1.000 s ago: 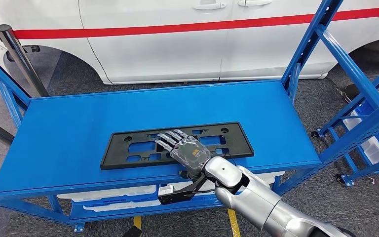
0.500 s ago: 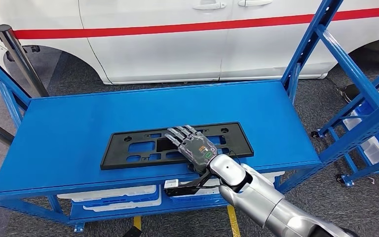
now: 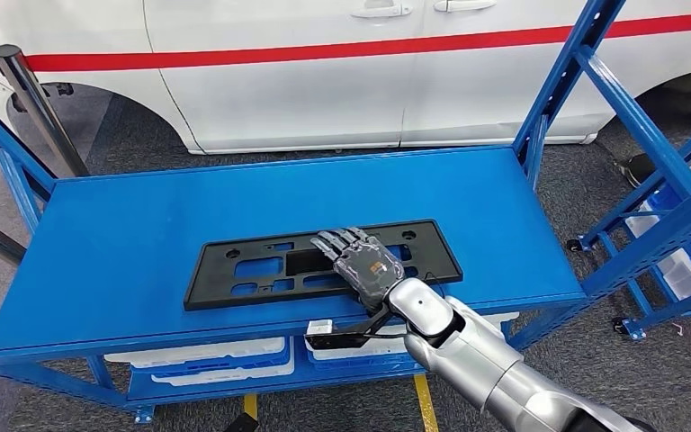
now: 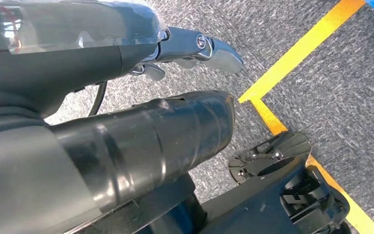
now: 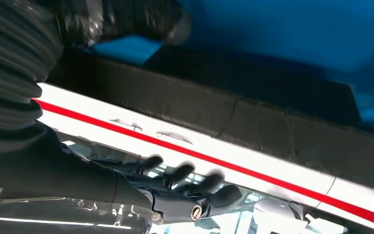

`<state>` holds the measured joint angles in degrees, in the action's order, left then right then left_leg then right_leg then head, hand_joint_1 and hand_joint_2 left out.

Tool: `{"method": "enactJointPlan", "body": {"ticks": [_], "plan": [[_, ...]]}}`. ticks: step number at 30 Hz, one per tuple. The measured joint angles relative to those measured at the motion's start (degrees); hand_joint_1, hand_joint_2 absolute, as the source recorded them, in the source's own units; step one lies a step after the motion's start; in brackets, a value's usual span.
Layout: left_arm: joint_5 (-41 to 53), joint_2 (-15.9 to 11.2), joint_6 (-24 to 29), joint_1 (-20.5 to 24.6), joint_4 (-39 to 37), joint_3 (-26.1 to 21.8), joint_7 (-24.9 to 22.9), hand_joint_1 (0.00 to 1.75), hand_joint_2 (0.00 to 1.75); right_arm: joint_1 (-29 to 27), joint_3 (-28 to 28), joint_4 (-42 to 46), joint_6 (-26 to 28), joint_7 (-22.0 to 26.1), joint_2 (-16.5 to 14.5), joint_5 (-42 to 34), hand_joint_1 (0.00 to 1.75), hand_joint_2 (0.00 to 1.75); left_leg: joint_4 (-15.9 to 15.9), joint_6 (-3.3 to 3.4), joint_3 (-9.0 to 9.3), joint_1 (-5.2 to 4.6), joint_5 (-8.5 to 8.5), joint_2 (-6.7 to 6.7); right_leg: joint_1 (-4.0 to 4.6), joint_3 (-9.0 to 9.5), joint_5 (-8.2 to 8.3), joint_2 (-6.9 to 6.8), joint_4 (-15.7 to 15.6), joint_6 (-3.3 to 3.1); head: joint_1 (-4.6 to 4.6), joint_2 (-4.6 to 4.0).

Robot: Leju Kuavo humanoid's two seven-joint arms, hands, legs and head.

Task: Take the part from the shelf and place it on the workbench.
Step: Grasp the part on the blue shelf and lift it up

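A flat black frame-shaped part (image 3: pixel 252 270) with several cut-outs lies on the blue shelf top (image 3: pixel 144 225), near its front edge. My right hand (image 3: pixel 364 261) reaches in from the front and lies over the part's right half, fingers spread across it. In the right wrist view the part's dark edge (image 5: pixel 253 122) runs between the blurred thumb and the fingers (image 5: pixel 190 180), with a gap on the fingers' side but almost none at the thumb. My left hand (image 4: pixel 175 63) hangs over grey carpet with nothing in it, its fingers straight.
A white car with a red stripe (image 3: pixel 324 81) stands behind the shelf. Blue rack posts (image 3: pixel 648 180) rise at the right and a steel post (image 3: pixel 31 99) at the left. White bins (image 3: pixel 216 360) sit on the lower level. A yellow floor line (image 4: pixel 297 48) crosses the carpet.
My right hand has slid forward and to the right over the part, and its fingers have bent a little. The part has not moved.
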<state>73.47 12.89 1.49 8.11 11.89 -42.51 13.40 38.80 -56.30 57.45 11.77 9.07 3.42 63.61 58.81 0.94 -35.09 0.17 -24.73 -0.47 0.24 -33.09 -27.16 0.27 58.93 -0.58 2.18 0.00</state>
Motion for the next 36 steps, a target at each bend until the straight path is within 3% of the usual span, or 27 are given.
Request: {"method": "enactJointPlan", "body": {"ticks": [21,29,36], "plan": [[0.0,0.0,0.0,-0.1,0.0,0.0,0.3,0.00,0.00,-0.1,0.7,-1.9,0.7,0.0,0.2,0.3,1.41,1.75,0.0,0.00,0.00,0.00,0.00,0.00,0.00,0.00,0.00,0.00,0.0,0.00,0.01,0.00],[-0.1,-0.1,0.0,-0.1,0.0,0.0,0.1,0.00,0.00,-0.1,0.8,-2.0,0.7,-0.3,0.2,0.8,1.71,1.75,0.0,0.00,0.00,0.00,0.00,0.00,0.00,0.01,0.00,0.00,0.0,0.00,0.01,0.00],[-0.4,-0.1,0.0,-0.3,0.0,0.0,0.0,0.00,0.00,-0.1,1.7,-2.2,1.0,-1.4,0.6,2.4,1.75,1.75,0.0,0.00,0.00,0.00,0.00,0.00,-0.01,0.00,0.00,0.00,0.0,0.00,0.00,0.00]]}}
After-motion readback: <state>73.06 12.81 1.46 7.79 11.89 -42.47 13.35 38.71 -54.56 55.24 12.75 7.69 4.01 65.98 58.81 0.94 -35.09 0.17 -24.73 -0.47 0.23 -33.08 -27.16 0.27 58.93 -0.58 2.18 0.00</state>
